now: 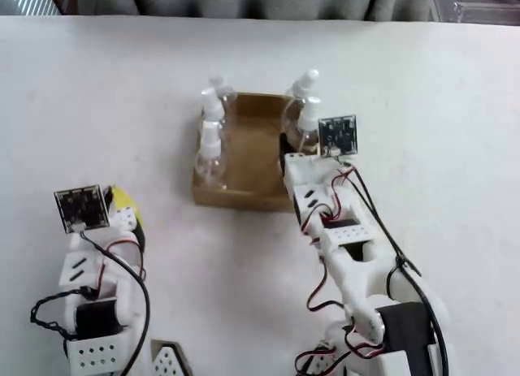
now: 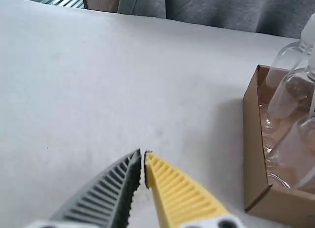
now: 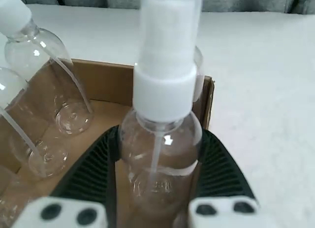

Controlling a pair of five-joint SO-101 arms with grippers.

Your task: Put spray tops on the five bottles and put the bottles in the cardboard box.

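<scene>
The cardboard box (image 1: 244, 161) stands at the table's middle. Three clear bottles with white spray tops (image 1: 212, 120) stand along its left side, and another bottle (image 1: 304, 85) stands at its far right corner. My right gripper (image 3: 160, 135) is shut on a clear bottle (image 3: 160, 161) with a white spray top (image 3: 165, 65), upright over the box's right side, just in front of the corner bottle. That gripper (image 1: 297, 154) sits at the box's right wall. My left gripper (image 2: 143, 161) is shut on nothing, low over the bare table left of the box (image 2: 255, 139).
The left arm (image 1: 97, 262) rests at the near left, well clear of the box. The right arm (image 1: 357, 262) stretches from the near right edge to the box. Bare white table (image 1: 106, 92) lies all around. Grey fabric runs along the far edge.
</scene>
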